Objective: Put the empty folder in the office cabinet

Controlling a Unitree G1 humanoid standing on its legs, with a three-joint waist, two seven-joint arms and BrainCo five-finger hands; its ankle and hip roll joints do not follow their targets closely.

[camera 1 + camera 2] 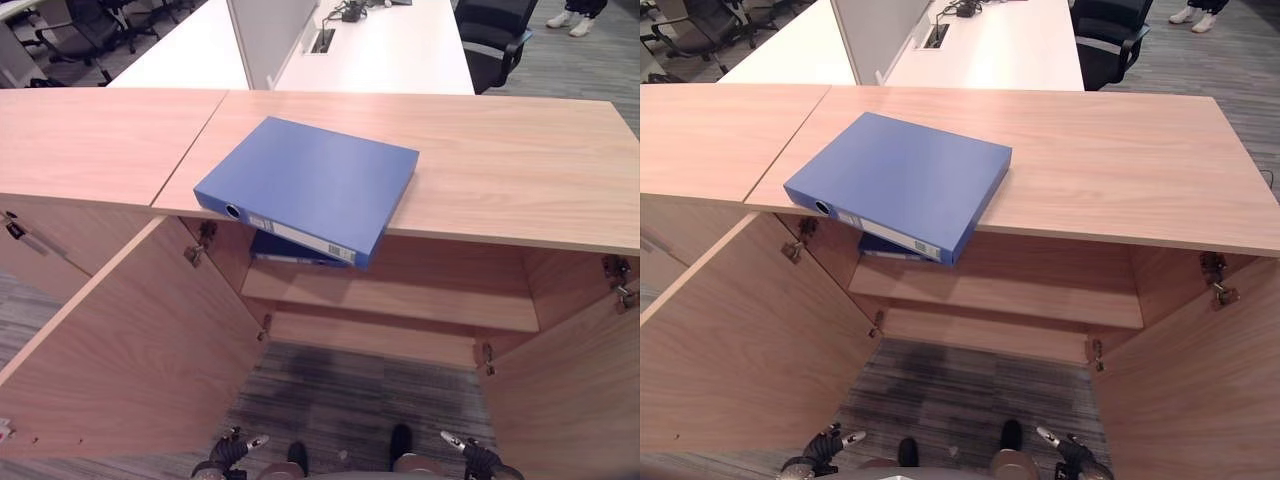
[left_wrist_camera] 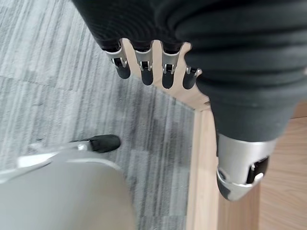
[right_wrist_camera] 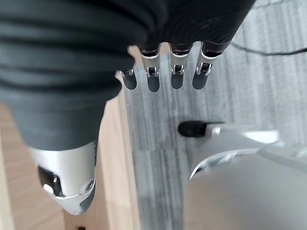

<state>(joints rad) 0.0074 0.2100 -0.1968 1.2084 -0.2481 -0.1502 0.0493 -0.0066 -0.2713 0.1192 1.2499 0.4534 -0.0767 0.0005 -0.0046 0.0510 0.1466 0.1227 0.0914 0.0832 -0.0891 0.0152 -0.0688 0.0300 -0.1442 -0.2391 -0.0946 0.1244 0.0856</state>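
1. Blue folder (image 1: 310, 185) lies flat on the wooden cabinet top (image 1: 500, 160), its spine corner jutting over the front edge at about 7 o'clock from the top's middle. A second folder (image 1: 290, 252) lies on the shelf (image 1: 400, 295) below, both doors (image 1: 120, 350) swung wide.
2. The right eye view shows the left hand (image 1: 825, 445) at 7 o'clock and the right hand (image 1: 1070, 450) at 5 o'clock, both low over the carpet (image 1: 950, 400), well apart from the folder.
3. In the left wrist view, the left hand's fingers (image 2: 146, 74) hang straight, holding nothing.
4. In the right wrist view, the right hand's fingers (image 3: 177, 76) are likewise straight and empty.

Folder (image 1: 310, 185) overhanging open cabinet (image 1: 400, 290)
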